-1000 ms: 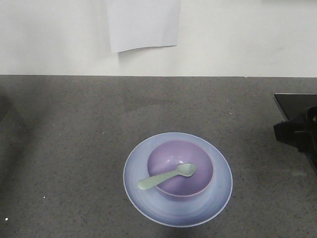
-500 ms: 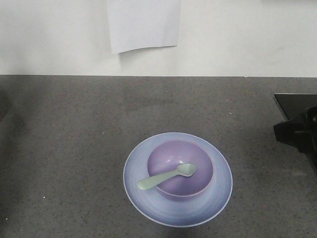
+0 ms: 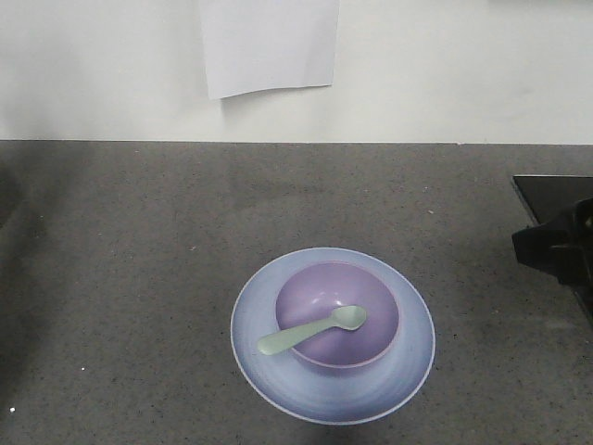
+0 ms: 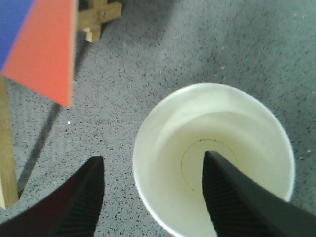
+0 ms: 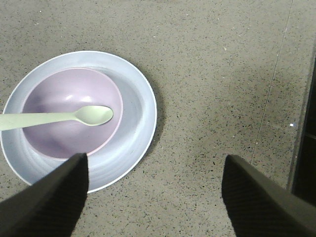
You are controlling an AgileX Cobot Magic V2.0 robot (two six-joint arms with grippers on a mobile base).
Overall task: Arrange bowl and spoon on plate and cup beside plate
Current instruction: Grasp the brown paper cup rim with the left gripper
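Bowl: you see the smooth round lilac plastic bowl (image 3: 337,315) sitting in the middle of the round pale blue plate (image 3: 278,375) with its whitish rim.
Spoon: the small pale mint-green plastic spoon (image 3: 313,331) lies tilted, its scoop inside the bowl, its handle resting over the bowl's rim toward the left in the front view.
Cup: the paper cup (image 4: 168,163), white inside with a white rolled rim, stands upright on the desk in the left wrist view; it does not show in the front view.
Left pincer (image 4: 153,197): its fingers are apart and still above the cup's rim, one over the mouth, one off to the left; they do not touch it.
Right pincer (image 5: 153,200): fingers spread wide over bare desk, just beside the plate, holding nothing.
Desk: the dark grey speckled desk (image 3: 139,241) runs back to a white wall (image 3: 445,74) where a white paper sheet (image 3: 269,42) hangs.
Edges: a black block (image 3: 556,241) sits at the right edge; an orange and blue panel (image 4: 42,47) on a wooden frame (image 4: 96,17) stands near the cup.
Open room: you have bare desk all around the plate.
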